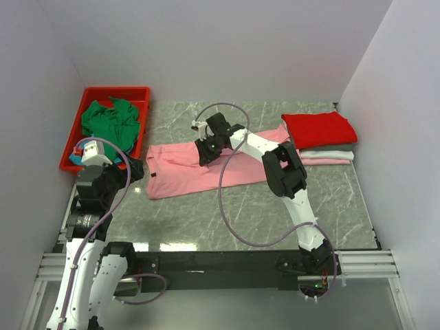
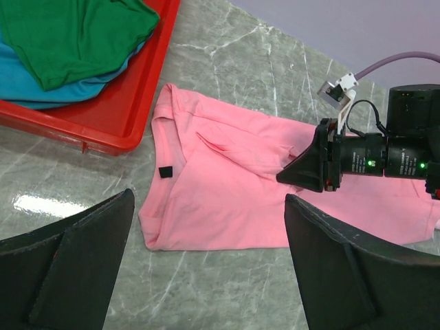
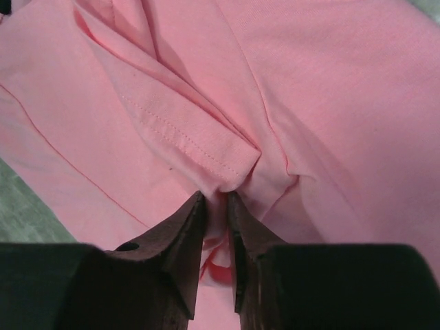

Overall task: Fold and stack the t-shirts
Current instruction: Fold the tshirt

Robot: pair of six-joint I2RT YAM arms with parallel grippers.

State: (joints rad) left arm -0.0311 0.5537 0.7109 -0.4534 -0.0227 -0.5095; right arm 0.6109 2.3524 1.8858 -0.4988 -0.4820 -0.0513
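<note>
Marble table (image 1: 275,206) | right gripper (image 3: 214,196) pinching pink t-shirt (image 1: 182,175) fold | far end occluded

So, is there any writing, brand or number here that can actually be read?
No text is readable.
Small dark neck label on the salmon pink cloth t-shirt: too small to read.
Red plastic bin: no print shows.
</note>
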